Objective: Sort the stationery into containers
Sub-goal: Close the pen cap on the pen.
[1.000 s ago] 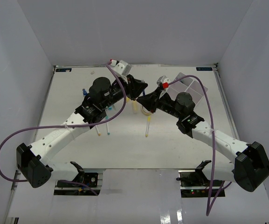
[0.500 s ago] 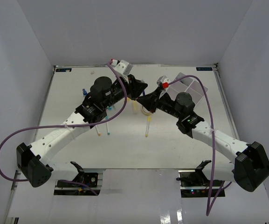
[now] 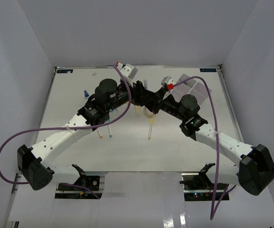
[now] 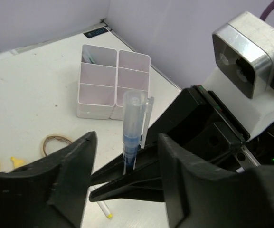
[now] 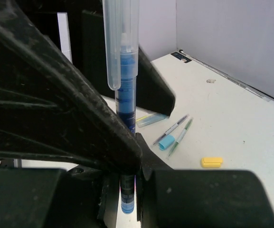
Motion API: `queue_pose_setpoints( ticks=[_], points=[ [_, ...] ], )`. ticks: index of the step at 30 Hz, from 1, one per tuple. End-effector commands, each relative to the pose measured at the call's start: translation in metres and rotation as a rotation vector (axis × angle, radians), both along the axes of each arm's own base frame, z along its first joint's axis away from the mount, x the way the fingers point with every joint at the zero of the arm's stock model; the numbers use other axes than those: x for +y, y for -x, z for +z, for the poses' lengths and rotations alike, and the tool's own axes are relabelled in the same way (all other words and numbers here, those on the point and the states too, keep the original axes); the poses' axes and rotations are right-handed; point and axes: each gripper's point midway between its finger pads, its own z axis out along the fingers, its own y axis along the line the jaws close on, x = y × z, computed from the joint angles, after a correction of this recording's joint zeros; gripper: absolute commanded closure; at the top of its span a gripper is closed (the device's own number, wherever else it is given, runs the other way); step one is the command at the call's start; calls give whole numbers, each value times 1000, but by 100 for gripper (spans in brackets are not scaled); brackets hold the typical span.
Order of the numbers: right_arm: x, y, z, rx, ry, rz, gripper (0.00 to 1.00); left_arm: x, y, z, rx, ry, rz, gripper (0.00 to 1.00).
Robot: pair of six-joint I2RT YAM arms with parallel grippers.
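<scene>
Blue pen [image 4: 133,128] with a clear cap is held upright above the table [image 4: 32,85], clamped low on its barrel between the fingers of the right gripper [image 4: 127,167]. It is flanked by the jaws of the left gripper [image 4: 127,138], which are spread wide and not touching it. Just beyond, a tan roll of tape is seen lying flat. Farther back, the white divided tray [image 4: 99,90] is set near the table's far corner.

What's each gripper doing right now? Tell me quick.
Left gripper: open, its fingers either side of the blue pen, not gripping it.
Right gripper: closed on the blue pen, held upright.
</scene>
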Motion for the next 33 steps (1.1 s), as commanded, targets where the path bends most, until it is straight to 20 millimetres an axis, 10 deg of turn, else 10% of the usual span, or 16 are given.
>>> queue_pose_setpoints(
  ticks=[1,11,23,33],
  points=[
    [-3,6,25,-68,-59,5,92,1,12,35,-42,55,-34,31],
    [-7,3,11,-28,-43,32,92,12,26,56,-118,18,-71,3],
    [-4,22,11,-27,-24,185,92,45,17,74,-197,12,-217,2],
    [-1,41,24,-57,-18,307,92,36,53,68,-242,30,-576,4]
  ],
)
